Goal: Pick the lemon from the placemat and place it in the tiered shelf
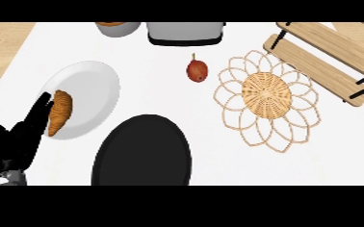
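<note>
The woven wicker placemat lies at the right of the white counter, and nothing rests on it. The wooden tiered shelf with black brackets sits at the upper right, just beyond the mat. No lemon shows anywhere in the head view. My left hand rests at the lower left edge with its fingers straight and pointing up, holding nothing, beside the rim of a white plate. My right hand is out of view.
A white plate holds a croissant. A black plate lies at the lower middle. A red fruit with a stem lies left of the mat. A grey appliance and a plant pot stand along the far edge.
</note>
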